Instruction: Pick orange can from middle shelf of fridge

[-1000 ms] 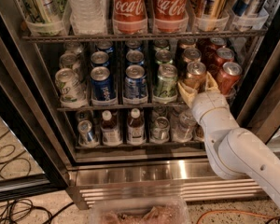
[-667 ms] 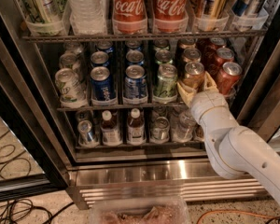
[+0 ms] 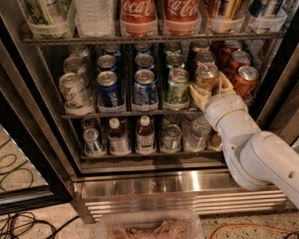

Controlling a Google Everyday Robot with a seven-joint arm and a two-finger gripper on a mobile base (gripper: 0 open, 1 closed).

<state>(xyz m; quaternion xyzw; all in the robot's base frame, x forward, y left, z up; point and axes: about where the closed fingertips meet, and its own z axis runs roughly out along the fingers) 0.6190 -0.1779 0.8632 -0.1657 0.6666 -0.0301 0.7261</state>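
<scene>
The orange can [image 3: 207, 75] stands at the front of the fifth lane on the middle shelf [image 3: 114, 115] of the fridge [image 3: 189, 185], between a green-and-white can [image 3: 177, 86] and darker red cans [image 3: 245, 79]. My gripper [image 3: 211, 87] reaches in from the lower right. Its pale yellow fingers [image 3: 199, 96] sit on either side of the orange can's lower body, closed against it. The white arm [image 3: 269, 158] hides the can's base and the tray in front of it.
Coca-Cola cans [image 3: 137, 9] stand on the rack above. Small bottles [image 3: 145, 134] and cans fill the rack below. Blue cans [image 3: 108, 87] and pale cans [image 3: 74, 89] fill the left lanes. Cables [image 3: 10, 223] lie on the floor at the left. A clear tub [image 3: 149, 227] sits at the bottom edge.
The gripper has stayed at the orange can, with at most a slight shift. The other cans have not moved.
</scene>
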